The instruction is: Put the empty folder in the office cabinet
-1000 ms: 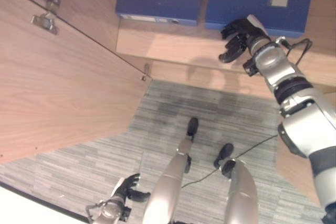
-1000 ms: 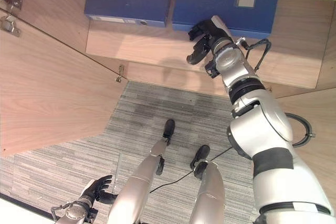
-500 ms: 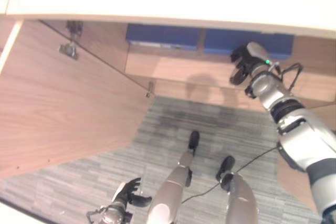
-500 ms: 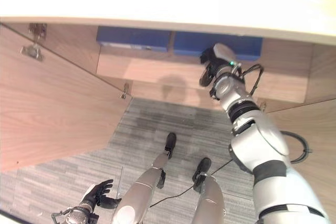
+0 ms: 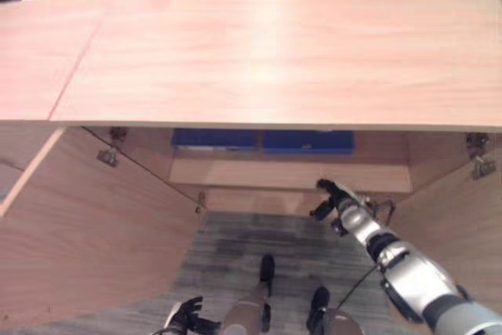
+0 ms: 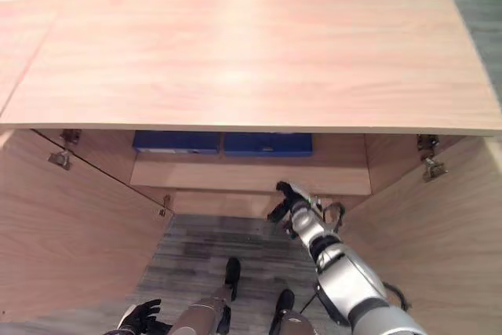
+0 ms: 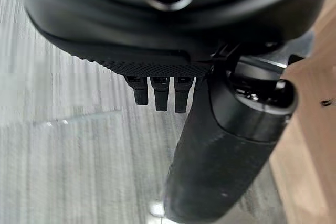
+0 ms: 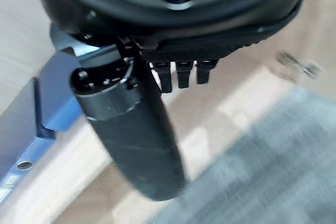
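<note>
Folders on the shelf, right hand empty in front of the cabinet

The right hand point(image 6: 284, 200) hung just in front of the cabinet shelf point(image 6: 251, 177), fingers loosely spread and holding nothing, going by its wrist view too. On that shelf, just behind the hand, two blue folders point(image 6: 223, 143) lay side by side, with a small gap between them; I couldn't tell which was the empty one. The left hand point(image 5: 185, 321) was down low over the grey carpet point(image 5: 235, 233), well away from the shelf, fingers relaxed and empty. So I'd guess the putting-away was done, with both cabinet doors point(image 5: 86, 217) open and maybe left to close. Couldn't make out any writing on the folders.
</note>
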`<state>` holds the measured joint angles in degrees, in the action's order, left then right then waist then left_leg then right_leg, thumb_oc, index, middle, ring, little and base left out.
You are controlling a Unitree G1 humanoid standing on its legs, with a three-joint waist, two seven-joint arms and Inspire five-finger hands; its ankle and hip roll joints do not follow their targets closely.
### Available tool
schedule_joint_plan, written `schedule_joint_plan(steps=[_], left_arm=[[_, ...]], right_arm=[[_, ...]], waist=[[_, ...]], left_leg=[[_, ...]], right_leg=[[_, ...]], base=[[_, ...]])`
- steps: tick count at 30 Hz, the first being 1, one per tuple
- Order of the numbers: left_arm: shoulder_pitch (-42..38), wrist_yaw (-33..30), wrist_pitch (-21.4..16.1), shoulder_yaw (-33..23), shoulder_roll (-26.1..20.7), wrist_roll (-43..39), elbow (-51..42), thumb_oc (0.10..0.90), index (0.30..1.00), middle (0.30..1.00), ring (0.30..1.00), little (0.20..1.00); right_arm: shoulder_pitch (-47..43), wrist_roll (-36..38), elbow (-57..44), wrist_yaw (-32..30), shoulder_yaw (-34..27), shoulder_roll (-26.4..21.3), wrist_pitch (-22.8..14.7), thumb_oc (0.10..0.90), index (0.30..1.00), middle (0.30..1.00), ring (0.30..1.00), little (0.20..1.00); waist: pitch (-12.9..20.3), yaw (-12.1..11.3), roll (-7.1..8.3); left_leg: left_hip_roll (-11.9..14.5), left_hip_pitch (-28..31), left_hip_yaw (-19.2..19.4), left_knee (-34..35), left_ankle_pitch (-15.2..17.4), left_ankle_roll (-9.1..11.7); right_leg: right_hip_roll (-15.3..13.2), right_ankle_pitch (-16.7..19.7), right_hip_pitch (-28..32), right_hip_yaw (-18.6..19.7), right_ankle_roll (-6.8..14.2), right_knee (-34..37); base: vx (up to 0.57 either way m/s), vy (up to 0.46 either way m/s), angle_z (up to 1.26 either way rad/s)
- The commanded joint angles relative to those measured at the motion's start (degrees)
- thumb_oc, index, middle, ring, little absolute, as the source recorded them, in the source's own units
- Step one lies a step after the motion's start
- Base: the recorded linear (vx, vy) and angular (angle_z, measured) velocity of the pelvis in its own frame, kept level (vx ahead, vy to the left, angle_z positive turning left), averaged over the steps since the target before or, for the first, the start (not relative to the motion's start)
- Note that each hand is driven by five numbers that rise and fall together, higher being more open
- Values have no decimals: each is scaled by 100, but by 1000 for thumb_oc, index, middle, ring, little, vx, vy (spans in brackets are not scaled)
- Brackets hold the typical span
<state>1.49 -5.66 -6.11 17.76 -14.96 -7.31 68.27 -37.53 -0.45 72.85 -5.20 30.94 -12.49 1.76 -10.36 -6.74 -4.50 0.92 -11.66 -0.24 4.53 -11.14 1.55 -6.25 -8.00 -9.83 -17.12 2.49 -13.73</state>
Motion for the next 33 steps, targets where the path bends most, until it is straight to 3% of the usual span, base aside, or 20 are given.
schedule_joint_plan(steps=[1, 2, 5, 6, 10, 14, 15, 21, 23, 30, 33], left_arm=[[-147, -53, 112, -39, -20, 360, 509, 800, 900, 900, 900, 900], [-212, -22, 169, -87, 86, 413, 625, 800, 900, 900, 900, 900], [-268, -25, 195, -100, 139, 450, 682, 800, 900, 900, 900, 900], [-319, -23, 219, -134, 238, 549, 787, 800, 900, 900, 900, 900], [-293, -34, 231, -262, 378, 564, 944, 800, 900, 900, 900, 900], [-271, -9, 224, -229, 452, 697, 1067, 800, 900, 900, 900, 900], [-294, 3, 238, -217, 488, 757, 1142, 800, 900, 900, 900, 900], [-350, 80, 216, -117, 560, 821, 1163, 800, 900, 900, 900, 900], [-341, 92, 211, -131, 565, 815, 1161, 800, 900, 900, 900, 900], [-163, 249, 214, -98, 736, 965, 1347, 800, 900, 900, 900, 900], [-208, 293, 226, 95, 772, 1151, 1309, 800, 900, 900, 900, 900]], right_arm=[[53, 396, 133, 62, -95, -114, -149, 800, 900, 900, 900, 900], [598, 1284, 205, 45, -691, 3, -246, 800, 900, 900, 900, 900], [860, 1823, 238, 90, -1010, 79, -322, 800, 900, 900, 900, 900], [1408, 2591, 301, 203, -1492, 164, -431, 800, 900, 900, 900, 900], [2280, 3632, 326, 277, -2221, 230, -596, 800, 900, 900, 900, 900], [2785, 3813, 428, 257, -2529, 276, -631, 800, 900, 900, 900, 900], [3001, 3925, 467, 252, -2671, 279, -639, 800, 900, 900, 900, 900], [3437, 3683, 770, 165, -3044, 127, -566, 800, 900, 900, 900, 900], [3483, 3711, 772, 163, -3104, 114, -573, 800, 900, 900, 900, 900], [3952, 4071, 810, 14, -3896, -134, -716, 800, 900, 900, 900, 900], [3977, 4083, 264, -127, -3965, -302, -882, 800, 900, 900, 900, 900]], waist=[[-5, 12, 212], [159, 111, 246], [240, 153, 262], [410, 250, 299], [668, 501, 359], [789, 729, 382], [831, 882, 405], [945, 1297, 425], [953, 1338, 423], [1003, 2120, 307], [1023, 2373, 288]], left_leg=[[-320, 547, 146, 47, 880, -157], [-327, 729, 195, 47, 952, -179], [-328, 819, 225, 47, 1002, -190], [-331, 979, 284, 47, 1096, -208], [-296, 1287, 477, 47, 1299, -247], [-239, 1477, 722, 47, 1434, -283], [-212, 1587, 876, 47, 1512, -307], [-147, 1782, 1372, 47, 1702, -383], [-139, 1795, 1443, 47, 1718, -390], [-51, 1967, 2275, 47, 2056, -504], [-31, 1988, 2616, 47, 2127, -543]], right_leg=[[-115, 630, 535, -176, 262, 1116], [-105, 616, 674, -122, 278, 1136], [-104, 607, 745, -90, 290, 1142], [-78, 598, 872, -25, 300, 1181], [-8, 607, 1040, 216, 330, 1265], [53, 618, 1063, 463, 349, 1267], [90, 637, 1059, 652, 363, 1264], [182, 761, 953, 1181, 428, 1294], [196, 779, 936, 1245, 440, 1315], [445, 1008, 714, 2153, 665, 1536], [532, 1108, 622, 2408, 754, 1596]], base=[[117, 48, -3], [57, 31, -6], [62, 44, -20], [100, 51, -19], [98, 53, -37], [59, 28, -41], [43, 19, -72], [27, 9, -77], [2, 9, -47], [15, 54, -88], [-12, 18, -114]])
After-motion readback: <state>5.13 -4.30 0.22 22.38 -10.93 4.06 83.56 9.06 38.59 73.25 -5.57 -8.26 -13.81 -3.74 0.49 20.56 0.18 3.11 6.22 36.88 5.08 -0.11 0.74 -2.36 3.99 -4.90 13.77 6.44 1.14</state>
